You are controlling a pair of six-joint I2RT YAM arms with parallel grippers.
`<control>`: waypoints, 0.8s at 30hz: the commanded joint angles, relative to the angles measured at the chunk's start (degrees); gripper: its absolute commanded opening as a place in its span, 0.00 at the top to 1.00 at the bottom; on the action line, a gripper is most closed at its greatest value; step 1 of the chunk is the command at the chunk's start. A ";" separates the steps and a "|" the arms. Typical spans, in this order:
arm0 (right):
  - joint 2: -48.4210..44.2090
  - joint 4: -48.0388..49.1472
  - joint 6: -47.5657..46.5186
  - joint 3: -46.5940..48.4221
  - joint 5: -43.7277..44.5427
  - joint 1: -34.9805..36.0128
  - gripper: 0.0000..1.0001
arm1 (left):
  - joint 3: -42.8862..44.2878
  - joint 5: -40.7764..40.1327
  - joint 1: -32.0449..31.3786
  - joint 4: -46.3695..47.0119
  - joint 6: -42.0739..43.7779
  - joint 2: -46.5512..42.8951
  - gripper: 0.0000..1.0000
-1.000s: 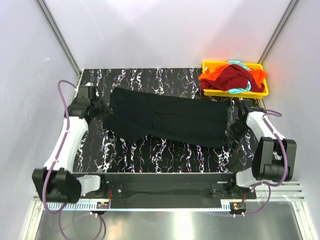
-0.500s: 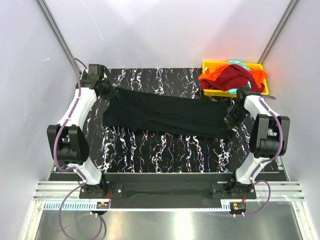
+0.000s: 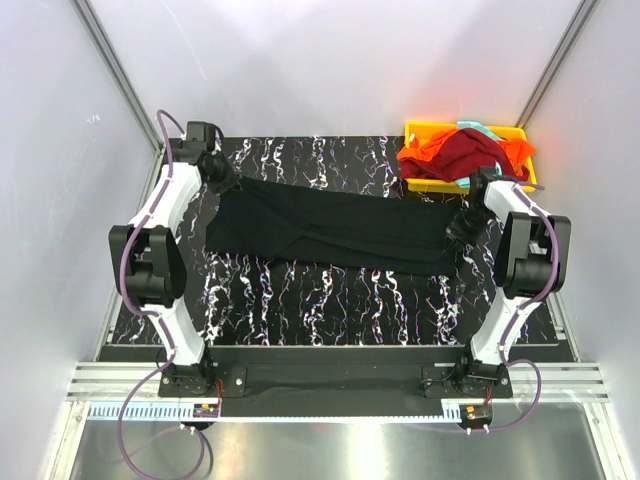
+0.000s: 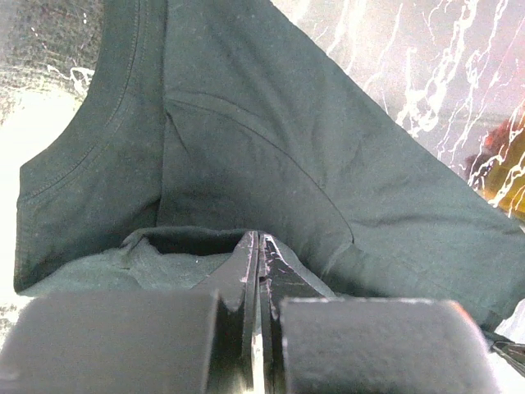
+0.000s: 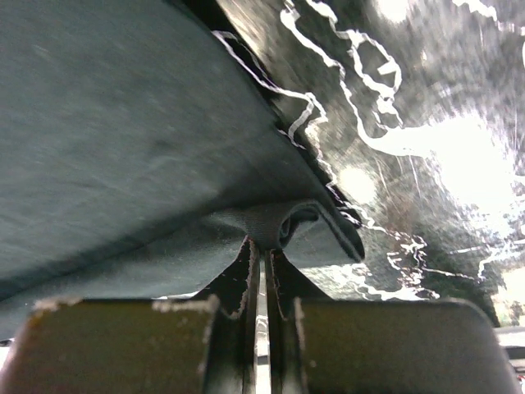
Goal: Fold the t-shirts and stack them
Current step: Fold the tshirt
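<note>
The plain black soft-fabric short-sleeved t-shirt (image 3: pixel 330 225) lies spread as a long band across the far half of the black, white-veined marble-pattern table (image 3: pixel 330 300), running from far left to mid right. It sags slack between the two arms, and each end is gathered into a gripper.

The left gripper (image 3: pixel 222 183) is at the shirt's far-left corner. In the left wrist view its jaws (image 4: pixel 258 242) are pressed together on a raised pleat of the black cloth (image 4: pixel 271 139), and a curved stitched edge of the shirt runs along the left of that view.

The right gripper (image 3: pixel 458 228) is at the shirt's right end. In the right wrist view its jaws (image 5: pixel 261 246) are clamped on a bunched fold of the same fabric (image 5: pixel 123 139), with the cloth stretching away to the left and the table surface just beyond it.

At the far right corner stands a shallow yellow plastic tray (image 3: pixel 415 128), just beyond the right gripper. It holds a heap of a dark red t-shirt (image 3: pixel 475 152) lying on a bright orange t-shirt (image 3: pixel 425 152), with strips of a teal t-shirt (image 3: pixel 480 181) showing at the edges.
</note>
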 commanded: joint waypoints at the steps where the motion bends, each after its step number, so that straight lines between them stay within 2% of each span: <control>1: 1.36 -1.09 -1.34 3.61 -0.02 -0.16 0.95 | 3.47 0.70 0.41 2.24 -0.12 1.22 1.00; 17: 6.46 -2.06 -1.17 8.09 -0.90 -1.04 0.92 | 9.18 1.75 0.85 2.06 -0.47 7.55 1.00; 24: 7.51 -2.32 -1.25 9.32 -0.81 -1.39 0.87 | 11.29 2.37 0.94 2.15 -0.74 10.19 1.00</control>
